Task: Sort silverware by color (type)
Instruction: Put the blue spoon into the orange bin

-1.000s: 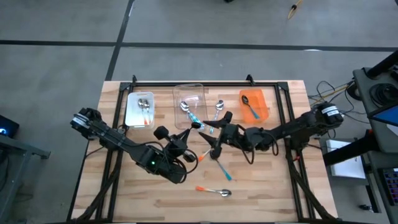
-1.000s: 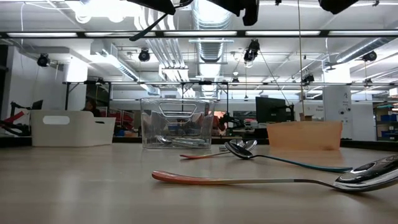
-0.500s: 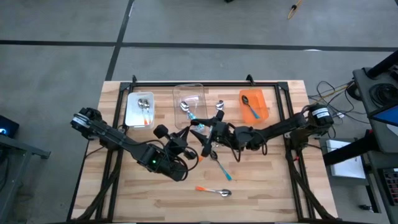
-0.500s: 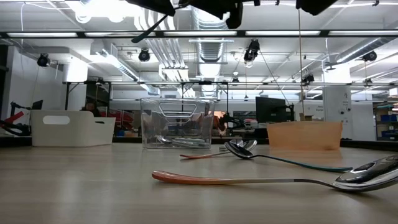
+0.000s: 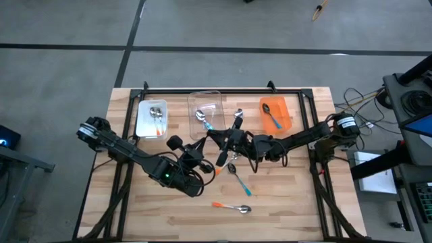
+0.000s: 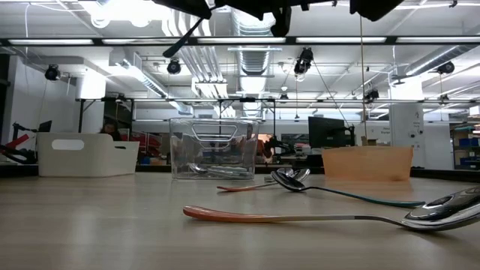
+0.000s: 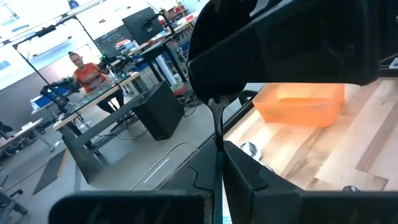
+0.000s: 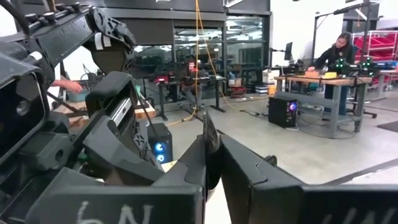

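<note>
Above the table's middle, a spoon with a thin light blue handle (image 7: pixel 217 124) is held between both grippers. My left gripper (image 5: pixel 209 144) is shut on its handle. My right gripper (image 5: pixel 228 140) faces it from the right and is shut on the spoon's other end. On the table below lie a teal-handled spoon (image 5: pixel 240 181), an orange-handled spoon (image 5: pixel 231 206) and a silver spoon (image 5: pixel 237 116). More spoons lie in the white bin (image 5: pixel 144 125), the clear bin (image 5: pixel 214 99) and the orange bin (image 5: pixel 285 106). My left gripper pinches the spoon's thin handle (image 7: pixel 218 142) between its two fingers, coming level from the table's left. The handle runs on past the fingertips toward my right gripper. The spoon is lifted clear of the table. My right gripper pinches the spoon's far end (image 8: pixel 209 134), seen edge-on as a thin blade between its two fingers (image 8: pixel 186 168). It comes about level from the table's right, opposite my left gripper. Its own body hides the exact spot in the left wrist view.
The three bins stand in a row along the far edge. A black frame (image 5: pixel 223 90) runs around the tabletop. The near half of the wooden table holds only the loose spoons (image 6: pixel 300 218). People sit at desks far behind the table.
My right gripper has moved toward the table's left, up to my left gripper, and has shut on the free end of the spoon. My left gripper has kept still, holding the spoon.
</note>
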